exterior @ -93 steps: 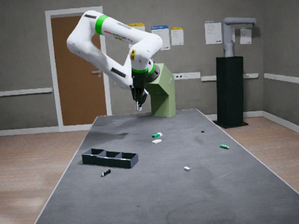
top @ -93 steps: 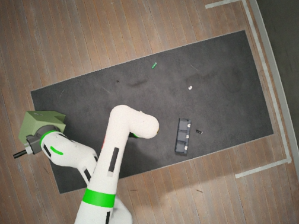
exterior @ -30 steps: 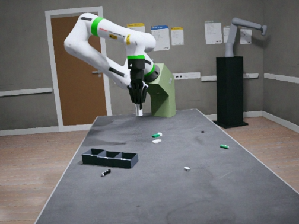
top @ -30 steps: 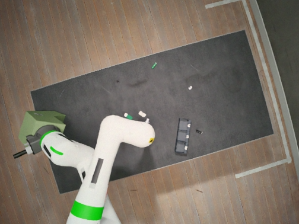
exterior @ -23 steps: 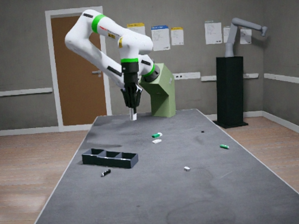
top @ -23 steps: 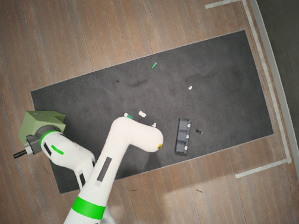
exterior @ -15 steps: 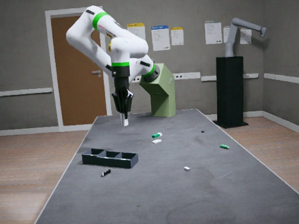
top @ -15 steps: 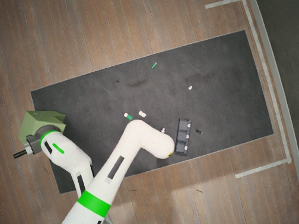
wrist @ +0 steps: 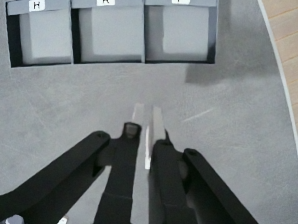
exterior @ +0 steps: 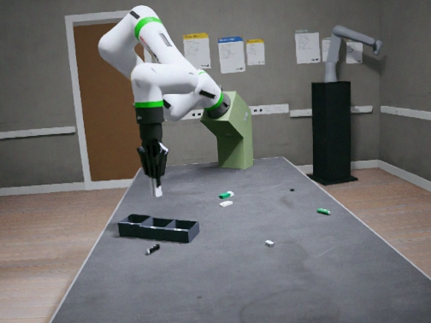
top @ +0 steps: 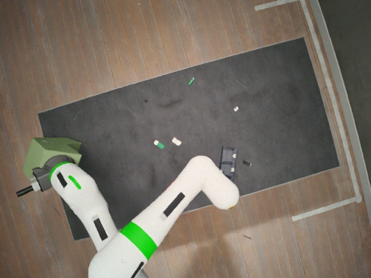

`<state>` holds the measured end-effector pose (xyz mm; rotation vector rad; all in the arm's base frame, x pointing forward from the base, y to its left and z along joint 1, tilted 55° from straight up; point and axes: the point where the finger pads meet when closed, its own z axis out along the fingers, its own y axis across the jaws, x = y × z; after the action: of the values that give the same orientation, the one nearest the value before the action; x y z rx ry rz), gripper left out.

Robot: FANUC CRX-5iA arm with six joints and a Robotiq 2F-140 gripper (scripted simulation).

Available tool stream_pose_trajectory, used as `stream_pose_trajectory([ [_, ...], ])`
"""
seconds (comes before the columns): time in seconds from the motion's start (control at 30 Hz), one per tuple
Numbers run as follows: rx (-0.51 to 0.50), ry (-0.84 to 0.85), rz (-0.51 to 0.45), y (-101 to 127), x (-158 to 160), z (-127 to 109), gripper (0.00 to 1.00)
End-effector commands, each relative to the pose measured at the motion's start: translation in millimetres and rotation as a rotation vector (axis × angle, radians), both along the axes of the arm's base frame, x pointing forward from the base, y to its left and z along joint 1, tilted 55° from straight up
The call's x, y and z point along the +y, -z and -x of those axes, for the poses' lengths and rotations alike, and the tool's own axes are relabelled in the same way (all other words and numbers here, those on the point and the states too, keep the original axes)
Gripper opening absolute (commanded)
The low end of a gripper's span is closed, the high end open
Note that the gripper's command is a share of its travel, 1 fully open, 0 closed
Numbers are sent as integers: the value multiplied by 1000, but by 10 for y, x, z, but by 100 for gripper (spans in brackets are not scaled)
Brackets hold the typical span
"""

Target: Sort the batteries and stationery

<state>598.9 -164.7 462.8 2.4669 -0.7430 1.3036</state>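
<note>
On the worktop [top: 276, 70] [exterior: 239, 273] [wrist: 60, 100], the three-bin tray [top: 222, 159] [exterior: 145, 232] [wrist: 144, 35] stands at the left. Above its far side, the gripper's fingers [exterior: 156, 190] are drawn narrow, with nothing visibly held. A green cylinder [top: 191, 81] [exterior: 323, 211] lies right, a black one [top: 246, 163] [exterior: 152, 249] nearer, beside the tray.

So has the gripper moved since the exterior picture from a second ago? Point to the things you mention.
Yes. In the exterior view, the gripper [exterior: 156, 190] [wrist: 145, 118] has shifted left and closer to the divided tray [top: 228, 162] [exterior: 150, 233] [wrist: 127, 2].
</note>
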Motion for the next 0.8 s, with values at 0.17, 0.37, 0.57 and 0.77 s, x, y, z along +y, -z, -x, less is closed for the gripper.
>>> stream_pose_trajectory([
  [0.17, 14, -5, -9, -445, -427, -405, 15],
  [0.37, 14, -5, -9, -577, -550, -511, 15],
  [0.57, 14, -5, -9, -561, -561, -529, 15],
  [0.77, 14, -5, -9, -499, -608, -602, 15],
])
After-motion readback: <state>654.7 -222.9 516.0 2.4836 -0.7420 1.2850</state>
